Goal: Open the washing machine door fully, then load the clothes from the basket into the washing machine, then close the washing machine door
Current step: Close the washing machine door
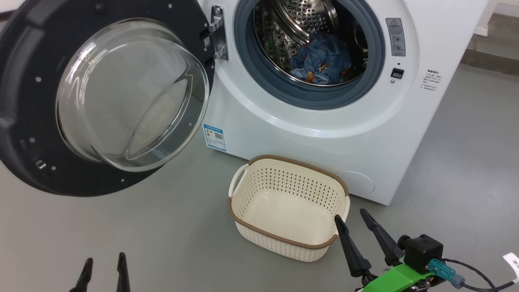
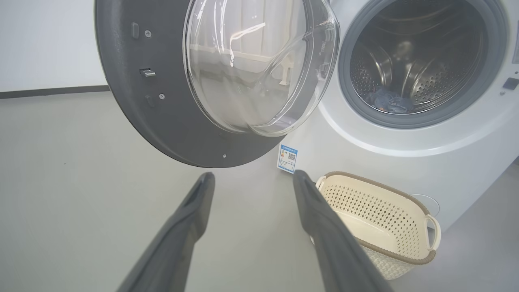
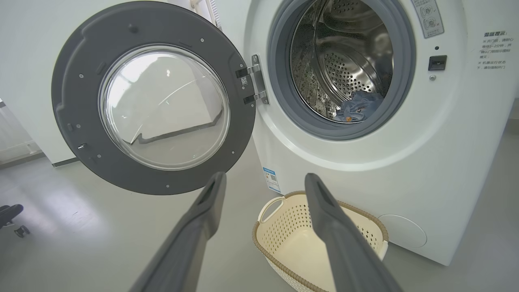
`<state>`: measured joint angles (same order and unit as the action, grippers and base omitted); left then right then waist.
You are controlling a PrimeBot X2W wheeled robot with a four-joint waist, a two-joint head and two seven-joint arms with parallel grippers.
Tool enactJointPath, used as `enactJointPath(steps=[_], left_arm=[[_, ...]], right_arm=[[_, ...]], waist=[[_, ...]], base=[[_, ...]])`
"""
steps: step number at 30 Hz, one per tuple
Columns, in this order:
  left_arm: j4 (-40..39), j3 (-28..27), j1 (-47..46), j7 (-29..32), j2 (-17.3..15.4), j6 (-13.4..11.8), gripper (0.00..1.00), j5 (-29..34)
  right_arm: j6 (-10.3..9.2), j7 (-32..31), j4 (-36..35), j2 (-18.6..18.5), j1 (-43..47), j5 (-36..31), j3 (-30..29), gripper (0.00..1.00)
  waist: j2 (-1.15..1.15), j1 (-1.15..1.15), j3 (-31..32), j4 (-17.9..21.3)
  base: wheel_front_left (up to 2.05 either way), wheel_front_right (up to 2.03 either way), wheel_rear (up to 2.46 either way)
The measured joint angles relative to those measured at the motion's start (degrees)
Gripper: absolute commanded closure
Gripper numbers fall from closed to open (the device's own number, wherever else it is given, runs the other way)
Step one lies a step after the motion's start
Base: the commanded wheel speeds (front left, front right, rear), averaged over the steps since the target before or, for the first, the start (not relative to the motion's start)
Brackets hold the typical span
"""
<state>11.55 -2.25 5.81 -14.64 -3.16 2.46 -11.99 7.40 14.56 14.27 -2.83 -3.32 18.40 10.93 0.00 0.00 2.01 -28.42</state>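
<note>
The washing machine (image 1: 324,121) stands with its round black door (image 1: 32,134) swung wide to the left, glass bowl (image 1: 134,93) facing out. The blue clothes (image 1: 322,61) with orange prints lie inside the steel drum (image 3: 344,61). On the floor in front sits the cream basket (image 1: 288,205), nothing in it. My right gripper (image 1: 352,215) is open just right of the basket's near corner, holding nothing. My left gripper (image 1: 104,259) is open at the lower left, well below the door, and holds nothing as well.
Grey floor (image 1: 162,227) spreads left and in front of the basket. The open door overhangs the floor on the left. A blue energy label (image 1: 214,137) and round filter cap (image 1: 359,182) mark the machine's lower front. A dark wheeled base (image 3: 12,219) shows at far left in the right wrist view.
</note>
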Motion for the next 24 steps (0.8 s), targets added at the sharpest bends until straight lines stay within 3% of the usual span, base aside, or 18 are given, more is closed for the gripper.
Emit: enactJointPath(steps=[24], left_arm=[[-1.6, -1.1, 1.3, 0.0, 0.4, -0.7, 0.0, -0.4]], right_arm=[[0.0, 0.0, 1.6, -0.1, -2.2, 0.0, 1.3, 0.0]], waist=[[0.0, 0.0, 0.1, 0.0]], base=[[0.0, 0.0, 0.0]])
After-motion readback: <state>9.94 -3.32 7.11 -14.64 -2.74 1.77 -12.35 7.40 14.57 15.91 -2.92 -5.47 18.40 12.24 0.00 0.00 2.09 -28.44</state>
